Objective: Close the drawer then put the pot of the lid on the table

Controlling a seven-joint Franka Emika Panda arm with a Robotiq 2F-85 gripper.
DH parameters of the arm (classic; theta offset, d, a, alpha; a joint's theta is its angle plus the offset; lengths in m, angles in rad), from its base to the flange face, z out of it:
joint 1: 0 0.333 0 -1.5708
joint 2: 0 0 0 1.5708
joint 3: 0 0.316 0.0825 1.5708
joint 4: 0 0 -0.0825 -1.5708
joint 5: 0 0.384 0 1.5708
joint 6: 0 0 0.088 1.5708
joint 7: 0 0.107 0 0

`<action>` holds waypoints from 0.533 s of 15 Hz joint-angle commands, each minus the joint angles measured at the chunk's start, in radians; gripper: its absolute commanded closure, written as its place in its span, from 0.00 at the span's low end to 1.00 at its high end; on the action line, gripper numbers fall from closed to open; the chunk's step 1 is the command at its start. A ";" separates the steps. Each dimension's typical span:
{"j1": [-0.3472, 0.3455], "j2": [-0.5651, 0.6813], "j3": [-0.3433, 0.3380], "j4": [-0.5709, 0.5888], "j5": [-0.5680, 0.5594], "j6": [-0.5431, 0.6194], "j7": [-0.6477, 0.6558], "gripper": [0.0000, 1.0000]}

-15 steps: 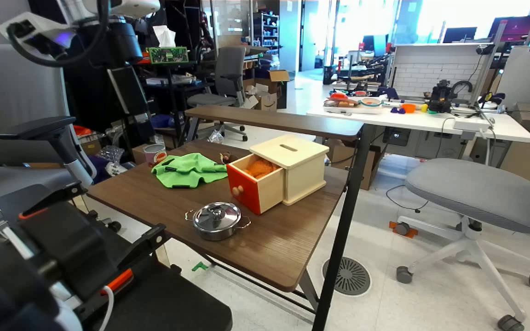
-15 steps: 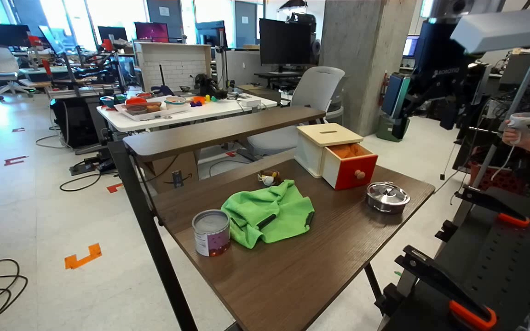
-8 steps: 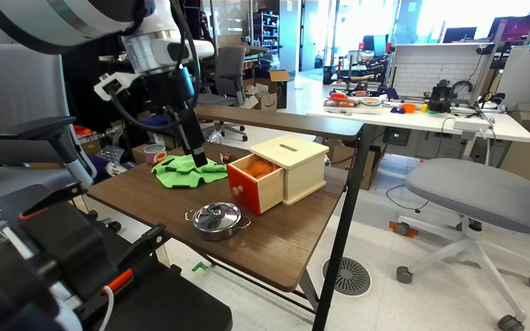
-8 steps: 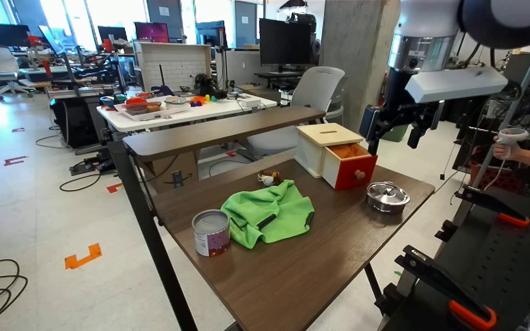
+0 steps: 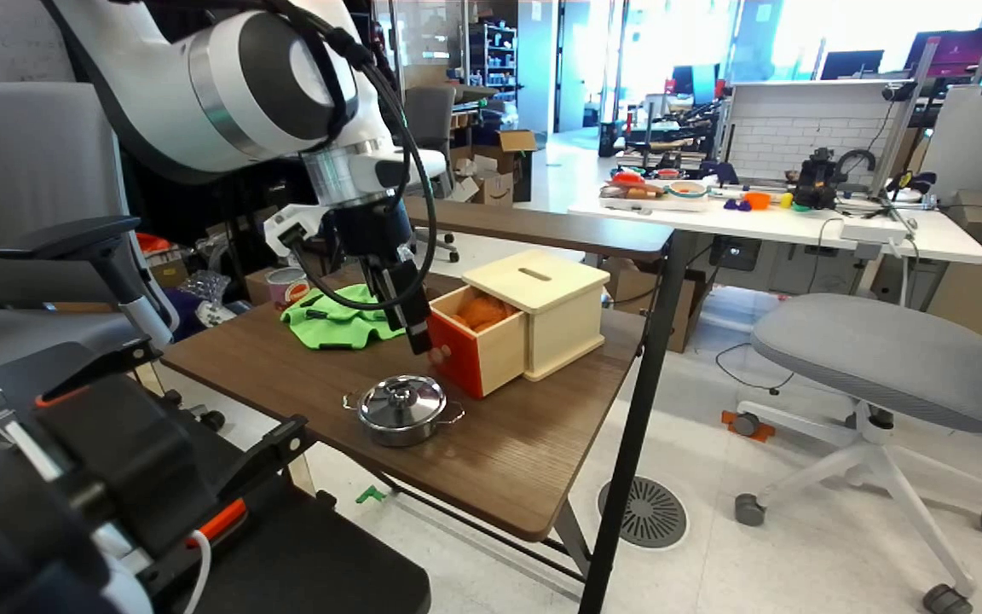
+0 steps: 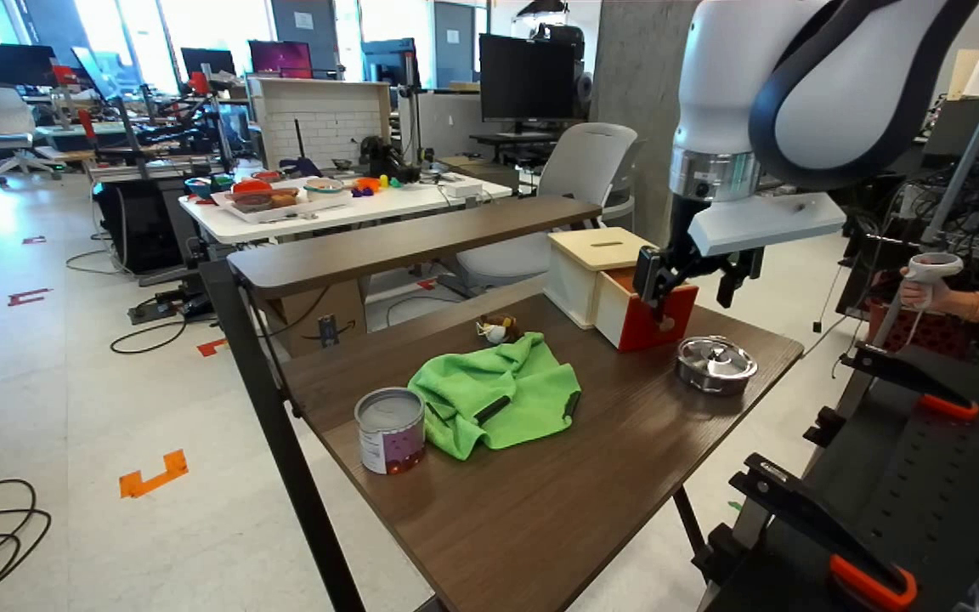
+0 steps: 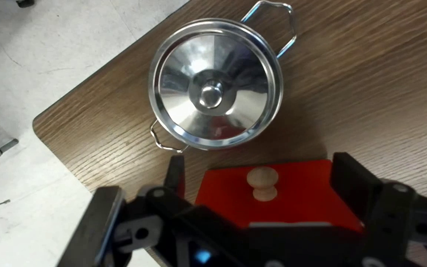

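Note:
The orange-red drawer [image 5: 461,367] stands partly pulled out of the pale wooden box [image 5: 574,328], with orange stuff inside. Its round knob [image 7: 263,181] shows in the wrist view. The steel pot [image 5: 404,435] stands on the dark brown table [image 5: 499,486] in front of the drawer, with the lid [image 5: 397,405] on it. Lid [image 6: 717,361] and drawer [image 6: 636,327] also show in an exterior view. My gripper [image 7: 260,158] is open and empty, pointing down at the drawer's front, fingers wide apart on either side of the knob. Whether a finger touches the drawer I cannot tell.
A green cloth [image 6: 498,399], a tin can [image 6: 392,433] and a small brown toy [image 6: 498,329] lie at the table's other end. A raised shelf board [image 5: 525,226] runs behind the box. A black platform with clamps [image 6: 829,527] stands beside the table.
The arm has swung in over the table and come down, bringing the open gripper to the drawer's front. Drawer, pot and lid have not moved.

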 commanded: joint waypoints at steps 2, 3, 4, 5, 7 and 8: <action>0.043 0.108 -0.022 0.094 0.126 0.025 -0.083 0.00; 0.046 0.117 -0.027 0.110 0.151 0.023 -0.095 0.00; 0.043 0.124 -0.025 0.124 0.175 0.020 -0.109 0.00; 0.047 0.134 -0.029 0.139 0.192 0.018 -0.117 0.00; 0.044 0.144 -0.029 0.165 0.225 0.016 -0.142 0.00; 0.041 0.146 -0.027 0.175 0.241 0.014 -0.155 0.00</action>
